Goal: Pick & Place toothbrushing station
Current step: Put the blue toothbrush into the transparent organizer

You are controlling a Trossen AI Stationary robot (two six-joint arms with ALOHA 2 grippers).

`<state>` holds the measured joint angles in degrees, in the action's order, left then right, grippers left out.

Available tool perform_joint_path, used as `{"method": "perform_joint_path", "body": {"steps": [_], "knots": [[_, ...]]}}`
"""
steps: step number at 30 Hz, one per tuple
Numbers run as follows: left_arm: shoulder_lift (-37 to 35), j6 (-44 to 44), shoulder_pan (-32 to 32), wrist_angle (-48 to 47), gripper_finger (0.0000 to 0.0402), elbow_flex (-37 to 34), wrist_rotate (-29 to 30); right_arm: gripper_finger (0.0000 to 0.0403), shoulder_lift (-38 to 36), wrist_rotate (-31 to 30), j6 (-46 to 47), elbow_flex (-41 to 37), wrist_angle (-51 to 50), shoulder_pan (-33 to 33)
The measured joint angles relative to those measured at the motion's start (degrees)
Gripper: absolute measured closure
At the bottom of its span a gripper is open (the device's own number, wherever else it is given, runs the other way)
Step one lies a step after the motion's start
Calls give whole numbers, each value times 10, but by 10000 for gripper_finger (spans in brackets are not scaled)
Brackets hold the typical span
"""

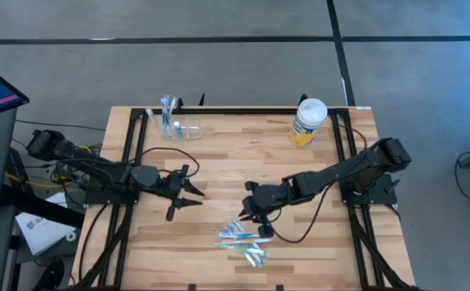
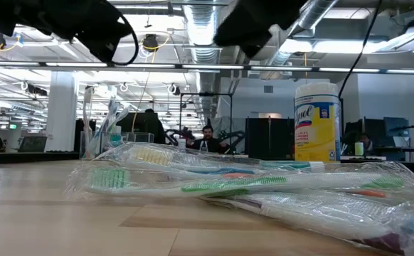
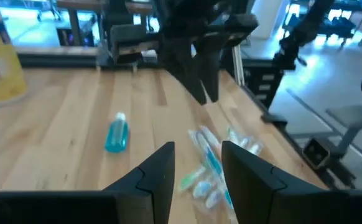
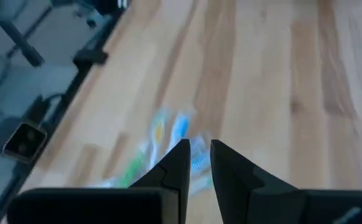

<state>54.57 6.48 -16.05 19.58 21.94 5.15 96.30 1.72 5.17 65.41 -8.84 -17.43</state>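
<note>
The pale wooden plank table [image 1: 219, 170] stands on grey floor; beyond it lies an open office with ceiling ducts and a seated person. The yellow wipes jar [image 2: 318, 122] reads "Lysol". Wrapped toothbrushes [image 1: 243, 241] lie near the front edge, the clear cup [image 1: 185, 128] at the back. The left claw [image 1: 188, 196] is open and empty; the right claw [image 1: 259, 226] hovers narrowly parted, empty, high over the table near the toothbrushes.

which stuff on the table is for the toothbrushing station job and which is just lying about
For the job: wrapped toothbrushes near the front edge; clear cup with toothbrushes at the back left; small blue bottle lying on the wood.

Lying about: yellow-labelled wipes canister at the back right.
</note>
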Motion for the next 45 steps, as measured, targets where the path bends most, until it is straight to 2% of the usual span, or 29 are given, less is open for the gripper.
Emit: {"method": "perform_joint_path", "body": {"steps": [2, 18, 45], "knots": [[18, 0, -6, 26, 276, 0, 0, 347, 16, 0, 1, -4, -13, -6], [122, 30, -16, 90, 276, 0, 9, 347, 123, 59, 24, -2, 88, -25], [127, 30, -16, 107, 276, 0, 8, 347, 184, 68, 35, -2, 114, -12]]}}
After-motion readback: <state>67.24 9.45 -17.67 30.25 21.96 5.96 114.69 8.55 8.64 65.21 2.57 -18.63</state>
